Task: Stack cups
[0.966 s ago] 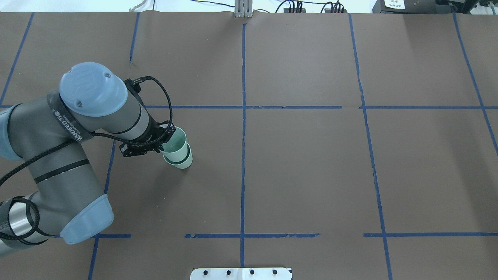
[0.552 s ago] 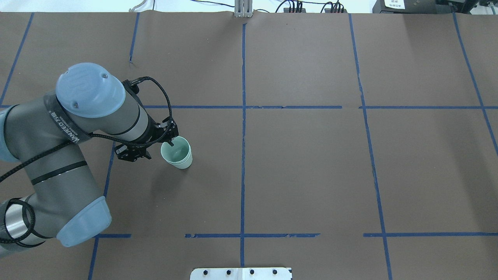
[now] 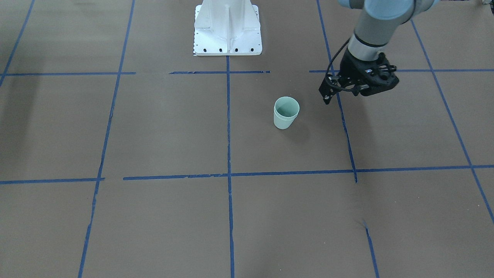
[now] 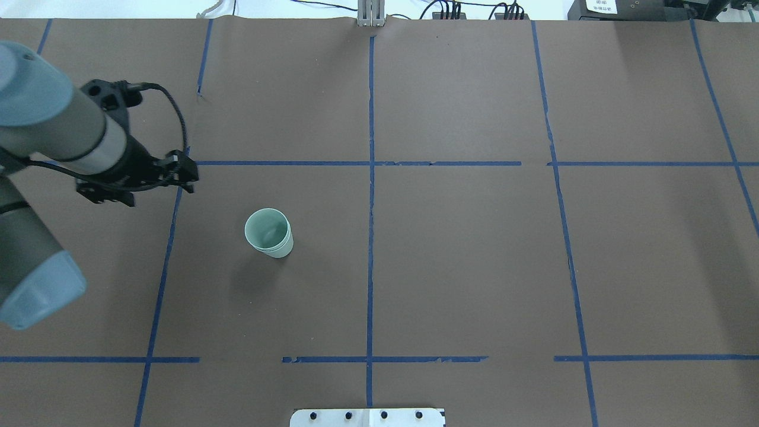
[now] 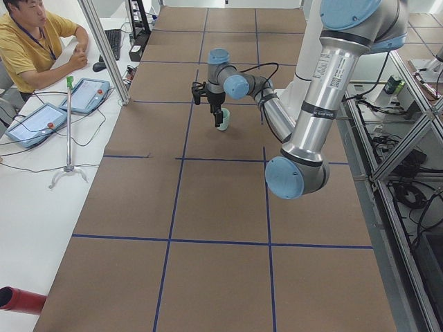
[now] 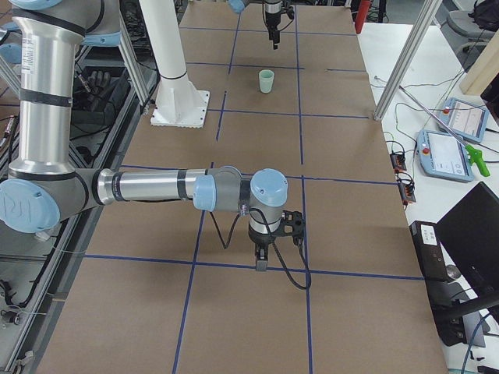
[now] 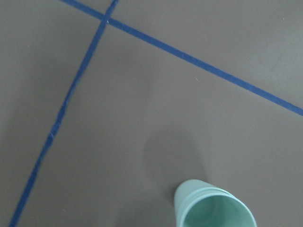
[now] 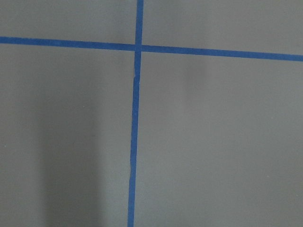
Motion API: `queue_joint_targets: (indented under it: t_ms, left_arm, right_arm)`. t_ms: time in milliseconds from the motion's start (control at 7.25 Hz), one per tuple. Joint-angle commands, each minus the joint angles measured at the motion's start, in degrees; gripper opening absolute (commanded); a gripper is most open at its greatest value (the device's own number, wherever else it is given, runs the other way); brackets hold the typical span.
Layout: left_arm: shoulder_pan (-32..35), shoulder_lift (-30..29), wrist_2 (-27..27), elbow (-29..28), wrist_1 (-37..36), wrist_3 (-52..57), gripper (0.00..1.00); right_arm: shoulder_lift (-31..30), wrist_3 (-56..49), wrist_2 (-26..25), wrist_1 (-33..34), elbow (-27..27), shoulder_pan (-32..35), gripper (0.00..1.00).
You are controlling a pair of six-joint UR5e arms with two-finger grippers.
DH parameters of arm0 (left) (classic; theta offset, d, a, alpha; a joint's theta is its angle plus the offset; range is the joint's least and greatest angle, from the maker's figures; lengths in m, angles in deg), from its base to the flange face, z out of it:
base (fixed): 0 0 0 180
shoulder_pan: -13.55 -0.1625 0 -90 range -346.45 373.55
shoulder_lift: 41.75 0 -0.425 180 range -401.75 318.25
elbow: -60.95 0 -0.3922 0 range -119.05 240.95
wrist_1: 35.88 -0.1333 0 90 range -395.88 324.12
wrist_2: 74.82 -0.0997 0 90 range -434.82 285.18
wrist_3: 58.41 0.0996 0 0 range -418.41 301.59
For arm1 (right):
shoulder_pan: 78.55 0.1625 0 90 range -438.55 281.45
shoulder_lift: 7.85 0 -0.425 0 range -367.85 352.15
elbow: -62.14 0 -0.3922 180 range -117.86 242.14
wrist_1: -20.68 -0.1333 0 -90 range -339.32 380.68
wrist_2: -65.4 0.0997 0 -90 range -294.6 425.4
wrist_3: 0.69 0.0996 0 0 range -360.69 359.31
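From here I see the cups (image 4: 268, 232) nested one inside the other, upright on the table (image 4: 474, 267) at about 9 o'clock from its middle. The left gripper (image 4: 188, 176) hangs at their 10 o'clock, well apart and carrying nothing; I cannot tell its jaw gap. The right gripper (image 6: 261, 263) hangs far off, and I cannot tell its grip.

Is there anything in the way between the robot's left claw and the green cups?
No, nothing visible is in the way. Only bare brown table lies between the left gripper and the cups. The cups are already stacked, one inside the other, standing upright, and the gripper is off to the side, not touching them.
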Motion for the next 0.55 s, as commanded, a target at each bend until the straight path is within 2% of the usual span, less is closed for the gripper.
queue_joint_targets:
  t_ms: [0,138,414]
  left_arm:
    - [12.27,10.48,6.84,-0.51,0.08,29.33,1.00]
    - [18.94,16.10,9.48,-1.22,0.17,45.56,1.00]
    - [32.12,22.89,10.65,-5.59,0.17,68.55,1.00]
  right_arm:
    - [0.00,0.00,0.00,0.00,0.00,0.02,1.00]
    - [0.00,0.00,0.00,0.00,0.00,-0.07,1.00]
    - [0.00,0.00,0.00,0.00,0.00,-0.07,1.00]
